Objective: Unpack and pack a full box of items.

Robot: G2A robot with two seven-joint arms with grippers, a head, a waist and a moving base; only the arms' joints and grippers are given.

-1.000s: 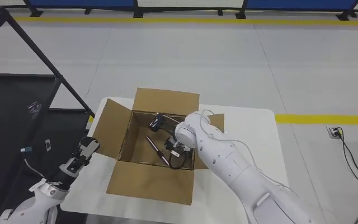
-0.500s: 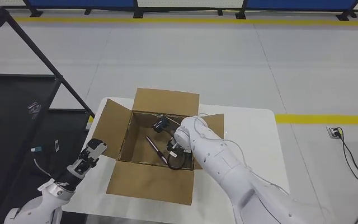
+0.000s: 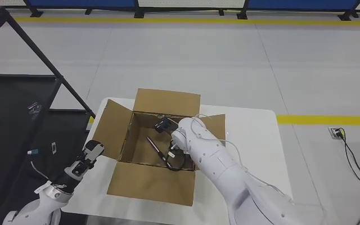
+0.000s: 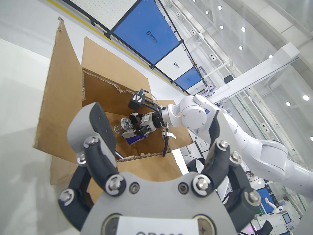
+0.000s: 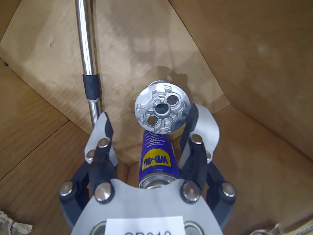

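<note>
Cardboard walls of an open brown box (image 3: 167, 101) on the white table (image 3: 247, 129) hem in the right hand (image 5: 149, 116), its fingers spread wide and gripping nothing, either side of a blue, yellow-labelled spray can (image 5: 156, 152) and a silver flanged metal part (image 5: 162, 110); a black-banded chrome rod (image 5: 84, 37) lies beside them. Left hand (image 4: 156, 117) hangs open and empty by the table's left edge.

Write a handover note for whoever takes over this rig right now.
Left pincer: open, empty, outside the box, by its left flap.
Right pincer: open, down inside the box, straddling the disc, not clamped on it.
In the box: the can lying on the floor, disc at its far end, rod alongside.
Done: nothing gripped, nothing out.
Left: likely close on the disc and lift it out, then can and rod; repack.
</note>
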